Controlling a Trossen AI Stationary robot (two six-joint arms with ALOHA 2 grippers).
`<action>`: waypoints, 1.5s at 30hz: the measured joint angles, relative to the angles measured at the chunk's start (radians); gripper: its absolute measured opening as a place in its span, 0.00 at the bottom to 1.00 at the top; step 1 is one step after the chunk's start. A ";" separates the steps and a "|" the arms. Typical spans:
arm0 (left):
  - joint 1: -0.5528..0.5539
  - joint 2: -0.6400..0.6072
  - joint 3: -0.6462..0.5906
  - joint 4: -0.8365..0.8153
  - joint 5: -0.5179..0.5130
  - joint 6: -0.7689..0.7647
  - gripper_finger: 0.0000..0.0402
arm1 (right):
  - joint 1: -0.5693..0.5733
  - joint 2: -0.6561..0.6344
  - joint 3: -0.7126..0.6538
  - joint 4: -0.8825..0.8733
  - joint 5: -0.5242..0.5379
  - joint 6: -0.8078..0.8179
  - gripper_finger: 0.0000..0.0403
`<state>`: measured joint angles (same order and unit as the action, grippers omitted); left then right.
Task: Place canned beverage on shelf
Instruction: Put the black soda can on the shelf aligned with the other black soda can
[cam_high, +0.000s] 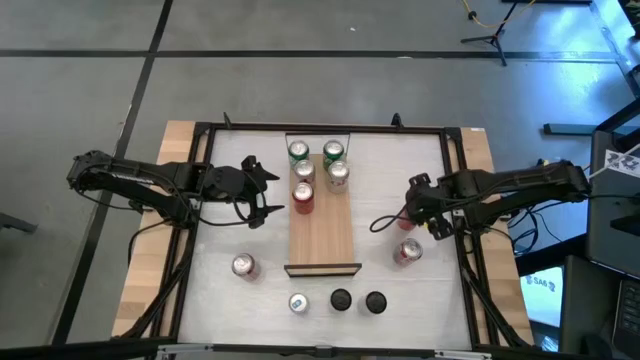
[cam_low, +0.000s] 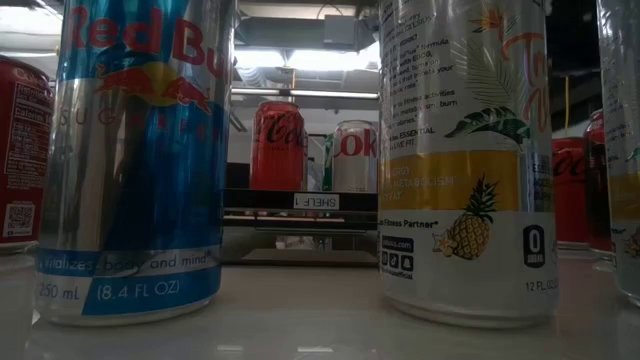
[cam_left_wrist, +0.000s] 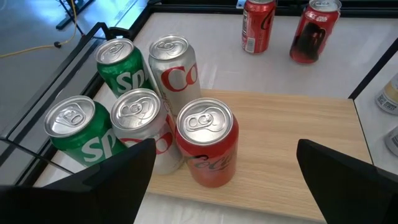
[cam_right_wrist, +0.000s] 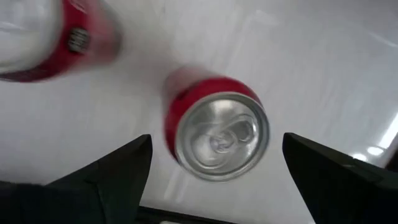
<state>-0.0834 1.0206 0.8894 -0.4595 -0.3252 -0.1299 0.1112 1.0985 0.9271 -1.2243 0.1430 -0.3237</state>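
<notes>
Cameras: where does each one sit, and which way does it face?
High: overhead, straight down; both arms, shelf.
Low: table height, level across; no arm visible.
Left wrist: over the shelf, left jaws open, five cans.
Right wrist: down at red can, right jaws open.
Shared: that red can in high view.

Red can (cam_right_wrist: 214, 127) upright between spread fingers (cam_right_wrist: 106, 177)
</notes>
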 joint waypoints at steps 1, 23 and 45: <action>0.000 0.000 0.000 0.000 0.000 0.000 0.94 | 0.000 0.000 -0.010 0.005 0.015 0.000 0.88; 0.000 0.000 0.000 0.000 0.000 -0.002 0.94 | 0.000 0.000 -0.141 0.140 0.022 -0.014 0.88; 0.000 0.000 0.000 0.000 0.000 -0.001 0.94 | 0.000 -0.001 -0.144 0.190 -0.050 0.115 0.78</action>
<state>-0.0835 1.0206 0.8894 -0.4598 -0.3252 -0.1311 0.1108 1.0973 0.7834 -1.0341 0.0931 -0.2091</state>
